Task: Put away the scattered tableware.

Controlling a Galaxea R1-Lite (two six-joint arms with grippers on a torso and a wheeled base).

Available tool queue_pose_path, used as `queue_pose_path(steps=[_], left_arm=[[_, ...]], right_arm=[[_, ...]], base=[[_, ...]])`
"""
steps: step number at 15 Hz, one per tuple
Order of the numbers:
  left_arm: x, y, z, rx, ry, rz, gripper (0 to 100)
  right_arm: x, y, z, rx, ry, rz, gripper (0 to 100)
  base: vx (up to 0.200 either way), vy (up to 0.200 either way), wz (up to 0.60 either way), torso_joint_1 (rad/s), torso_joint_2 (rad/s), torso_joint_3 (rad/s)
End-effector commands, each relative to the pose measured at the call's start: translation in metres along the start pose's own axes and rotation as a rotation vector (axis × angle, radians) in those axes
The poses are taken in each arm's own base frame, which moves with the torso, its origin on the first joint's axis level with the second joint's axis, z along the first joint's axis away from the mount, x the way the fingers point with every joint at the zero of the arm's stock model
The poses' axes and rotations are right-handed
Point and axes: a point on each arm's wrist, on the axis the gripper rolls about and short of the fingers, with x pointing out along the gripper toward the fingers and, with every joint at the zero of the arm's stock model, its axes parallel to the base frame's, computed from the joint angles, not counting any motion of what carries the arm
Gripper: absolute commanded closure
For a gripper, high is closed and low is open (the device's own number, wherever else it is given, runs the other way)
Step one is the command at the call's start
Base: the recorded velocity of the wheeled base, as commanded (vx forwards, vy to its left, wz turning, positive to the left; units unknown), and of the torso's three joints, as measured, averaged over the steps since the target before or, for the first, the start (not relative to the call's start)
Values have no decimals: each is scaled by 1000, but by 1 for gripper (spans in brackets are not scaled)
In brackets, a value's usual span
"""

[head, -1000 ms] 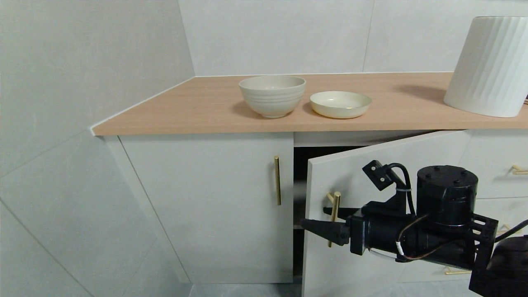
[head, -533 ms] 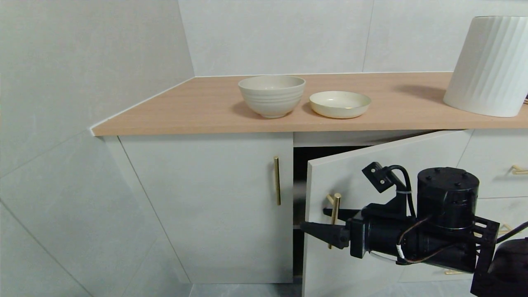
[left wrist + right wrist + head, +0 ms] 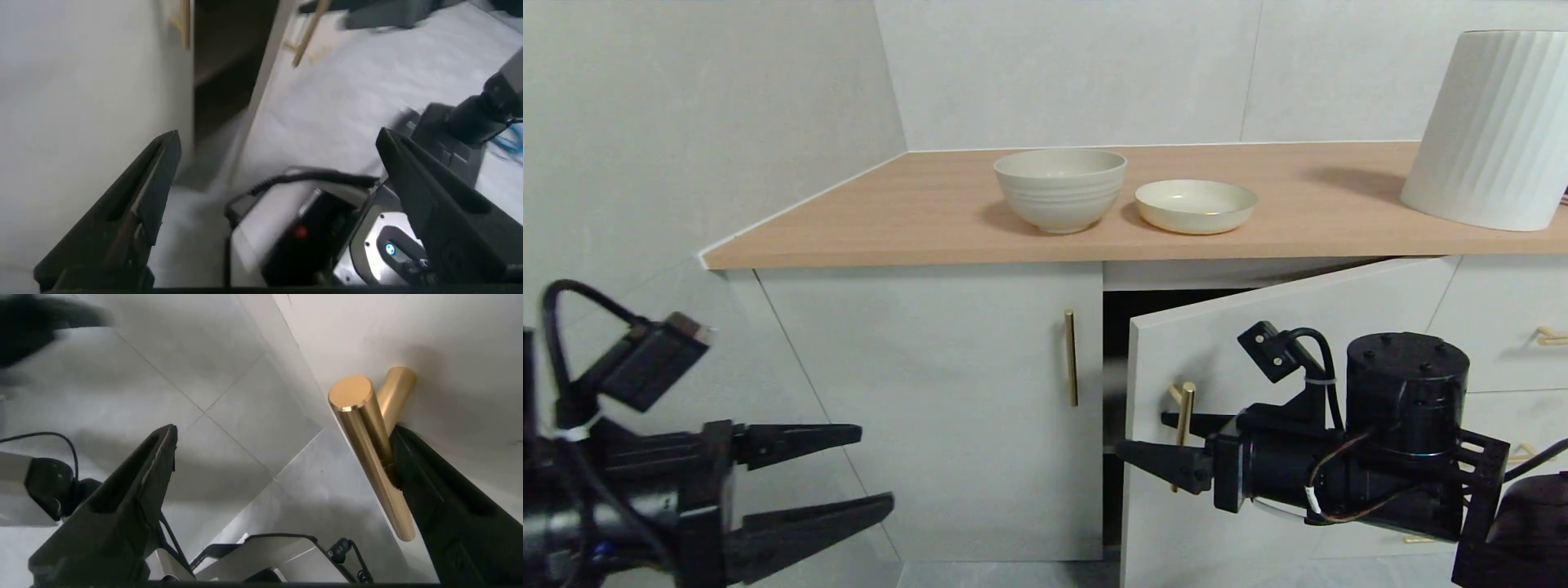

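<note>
I'm looking into a corner of pale grey tiled walls point(image 3: 686, 122). A wood counter point(image 3: 915, 212) tops a white cabinet point(image 3: 1176, 273). Its left door point(image 3: 931, 392) is closed and its right door point(image 3: 1307, 310) is ajar on a dark inside, both with brass handles point(image 3: 1072, 357). Drawers point(image 3: 1503, 327) sit further right, a ribbed white shade point(image 3: 1494, 122) stands on the counter, and the floor point(image 3: 1005, 574) is grey.

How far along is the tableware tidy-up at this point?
Done: the right cabinet door stands partly open. In hand: the right claw, open, straddles that door's gold handle; the left claw is open, low on the left, holding nothing. Left: the bowl and the shallow dish both sit on the countertop, neither gripped nor stowed.
</note>
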Motion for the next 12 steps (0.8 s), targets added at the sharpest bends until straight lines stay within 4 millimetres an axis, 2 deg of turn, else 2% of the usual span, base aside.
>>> queue_pose_path(steps=[1,3,8,9,12], left_arm=[[50,35,-20,-112,134,-50,0],[57,28,-22,-137,146,-85,0],[57,24,-18,-151,137,-97,0],[58,23,-18,-158,139,-102,100],[65,23,-15,-152,140,-121,100]], right_arm=[[2,-2,-3,8,15,-5,0],[4,-4,-5,13,24,-7,0],[5,-4,-5,27,24,-8,0],[5,-4,-5,38,25,-6,0],[4,-4,-5,38,22,-5,0]], base=[[0,0,0,0,0,0],[0,0,0,0,0,0],[0,0,0,0,0,0],[0,0,0,0,0,0],[0,0,0,0,0,0]])
